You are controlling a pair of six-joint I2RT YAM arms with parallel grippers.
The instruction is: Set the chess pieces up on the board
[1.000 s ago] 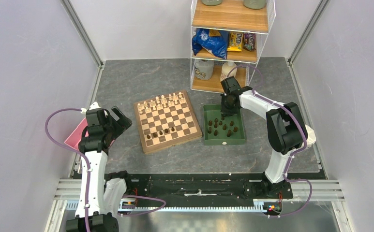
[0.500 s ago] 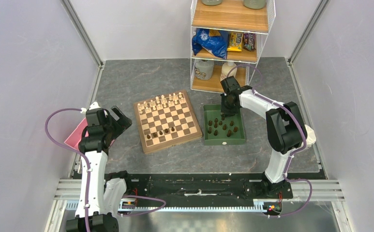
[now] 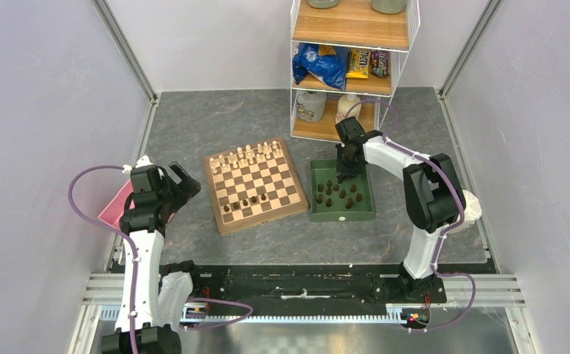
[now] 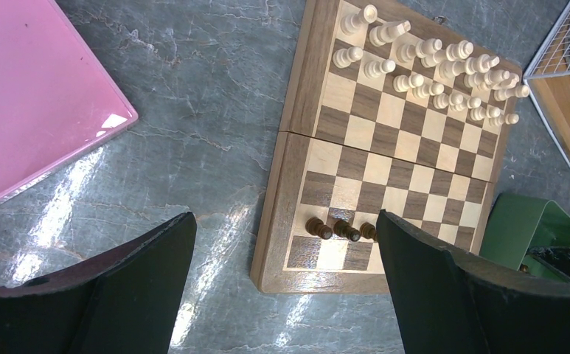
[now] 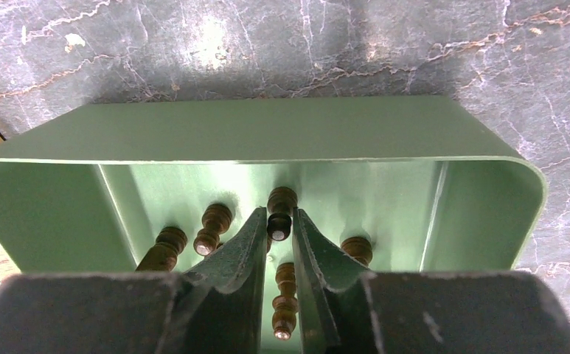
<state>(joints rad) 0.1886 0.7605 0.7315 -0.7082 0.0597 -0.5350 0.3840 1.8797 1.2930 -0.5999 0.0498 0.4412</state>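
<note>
Green plastic walls fill the right wrist view: the green tray (image 5: 267, 129) sits on the table just beside the right edge of the board (image 4: 311, 74), and the loose dark pieces (image 5: 215, 220) stand scattered on its floor, all of them upright. The right gripper (image 5: 279, 221) is down inside the tray near its far wall, fingers drawn almost together with one dark piece (image 5: 281, 200) caught between the tips. It looks pinched rather than merely framed. Its long axis seems to run roughly in line with the fingers, though the view is too tight to be sure. From this hand the board lies to the left, over the tray's left wall, so the carry would have to go up and then across. A few dark pieces already stand in a short row by the board's near edge, and the pale pieces (image 4: 429, 70) crowd its far edge. The right arm is plainly the nearer one to the tray. The left gripper (image 4: 284, 215) hangs off the board's left edge, fingers spread wide and holding nothing, next to a pink sheet (image 4: 23, 96). If the piece is gripped lying along the fingers, it may need care to land upright.
</note>
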